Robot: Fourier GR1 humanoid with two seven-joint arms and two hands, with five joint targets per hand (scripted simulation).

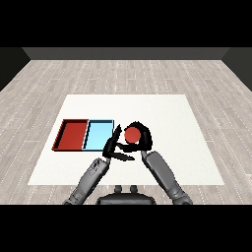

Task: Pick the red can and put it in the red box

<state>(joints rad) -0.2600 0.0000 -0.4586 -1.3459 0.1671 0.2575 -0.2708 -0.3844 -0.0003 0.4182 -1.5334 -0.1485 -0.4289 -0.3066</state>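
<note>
A white desk point(162, 113) is standing on a grey plank floor point(123, 74). A red tray point(62, 134) and a light blue tray point(89, 134) are lying on it, touching side by side at its left part.

Two trays lie side by side on the tabletop point(162, 108), one tray point(72, 135) left of the other tray point(98, 134), with the can point(131, 134) just right of both.
</note>
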